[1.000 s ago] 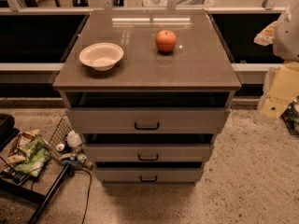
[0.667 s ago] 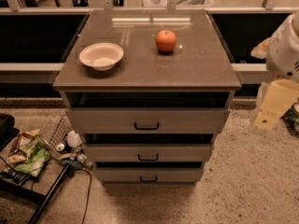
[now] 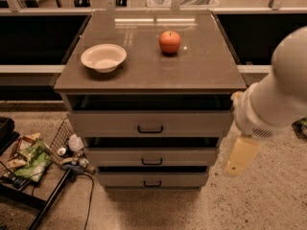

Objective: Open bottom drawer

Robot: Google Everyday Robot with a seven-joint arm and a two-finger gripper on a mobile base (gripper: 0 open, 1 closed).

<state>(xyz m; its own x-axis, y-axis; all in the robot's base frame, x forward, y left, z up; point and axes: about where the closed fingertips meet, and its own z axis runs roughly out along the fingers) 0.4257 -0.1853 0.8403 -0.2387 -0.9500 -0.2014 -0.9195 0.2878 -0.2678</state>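
- The bottom drawer (image 3: 152,178) is sitting lowest in the cabinet (image 3: 201,71), apparently not yet pulled out, so the whole pull is waiting to be done.
- The gripper (image 3: 240,157) is hanging right of the cabinet, apart from the loop handle (image 3: 152,183); its fingers are apart.
- The white bowl (image 3: 103,57) is sitting empty on top, left of the apple (image 3: 170,41).

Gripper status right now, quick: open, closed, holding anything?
The gripper: open, holding nothing; it hangs right of the cabinet, apart from the bottom drawer.
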